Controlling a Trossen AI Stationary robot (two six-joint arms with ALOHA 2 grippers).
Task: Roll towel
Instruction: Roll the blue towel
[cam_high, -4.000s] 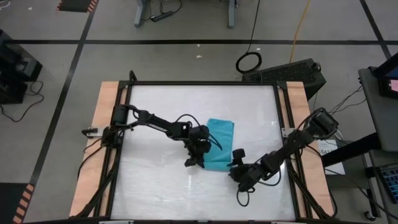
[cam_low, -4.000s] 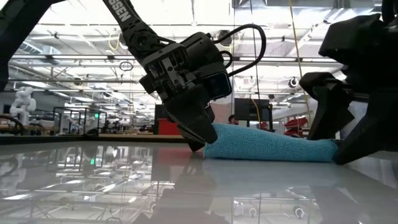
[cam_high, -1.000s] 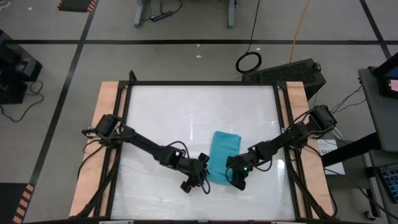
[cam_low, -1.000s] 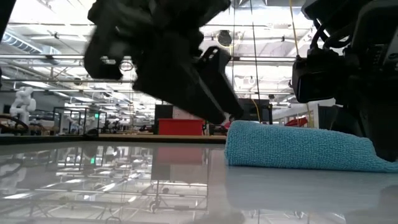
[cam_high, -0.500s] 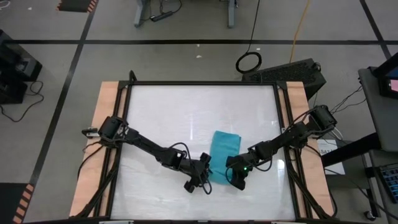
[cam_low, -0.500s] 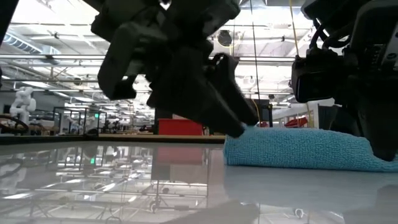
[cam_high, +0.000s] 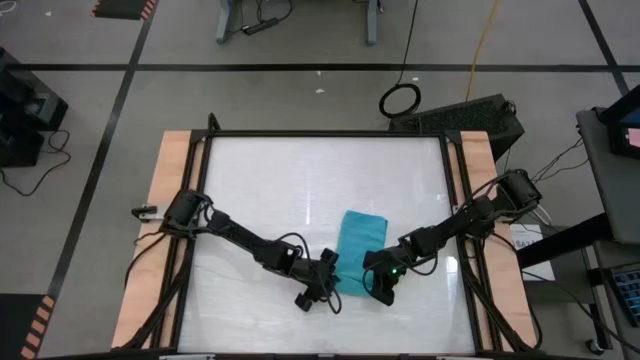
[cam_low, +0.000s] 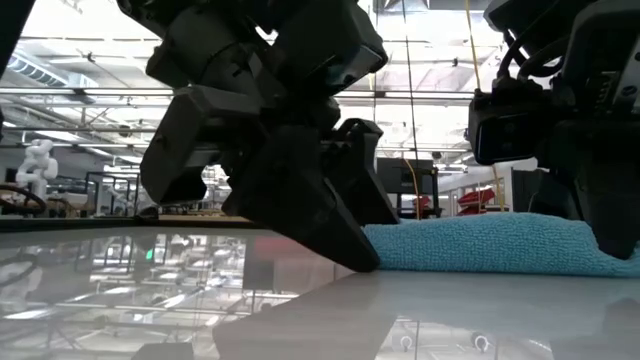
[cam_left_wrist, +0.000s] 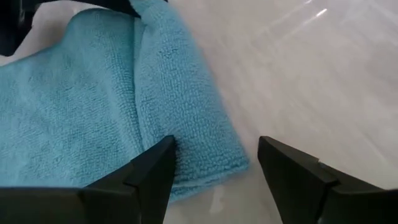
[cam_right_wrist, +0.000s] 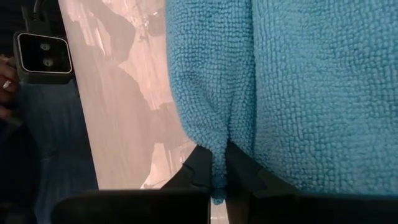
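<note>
Right gripper: closed, pinching an edge fold of the towel at its right side. Left gripper: jaws spread, low at the towel's near left corner, one finger touching it. Towel lies folded on the white surface.

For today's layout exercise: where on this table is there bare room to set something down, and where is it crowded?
Bare: the table between its far edge and the towel. Crowded: the near middle, where the open left gripper straddles the towel's corner and the right gripper pinches its edge.
</note>
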